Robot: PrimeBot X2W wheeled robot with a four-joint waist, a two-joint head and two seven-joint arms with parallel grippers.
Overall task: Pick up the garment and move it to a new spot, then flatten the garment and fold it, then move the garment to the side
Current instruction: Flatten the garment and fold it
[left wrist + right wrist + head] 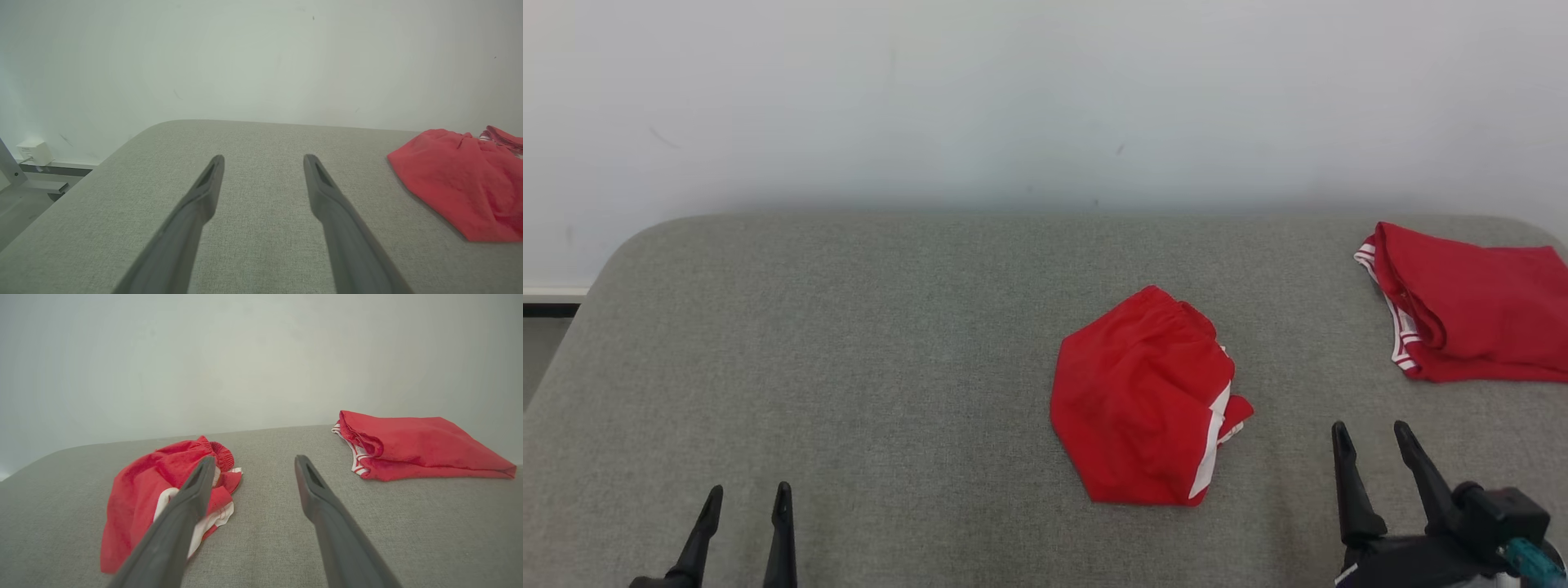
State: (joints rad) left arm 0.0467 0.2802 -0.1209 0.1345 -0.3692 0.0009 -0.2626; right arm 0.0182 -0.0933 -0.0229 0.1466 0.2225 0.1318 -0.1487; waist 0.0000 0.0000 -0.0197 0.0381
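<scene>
A crumpled red garment (1147, 400) with white trim lies bunched on the grey table (849, 367), right of centre. From the right wrist it shows as a red heap (143, 486) to the left of the fingers, and from the left wrist it lies at the far right (457, 179). My right gripper (1372, 437) stands open at the lower right, just right of the garment and apart from it, nothing between its fingers. Far to the left of the garment, my left gripper (747, 496) is open and empty at the lower left.
A second red garment (1470, 302) with white striped trim lies folded flat at the table's back right corner (412, 447). A pale wall (1045, 98) runs behind the table. The table's left edge drops to the floor, with a small white box (34, 152) by the wall.
</scene>
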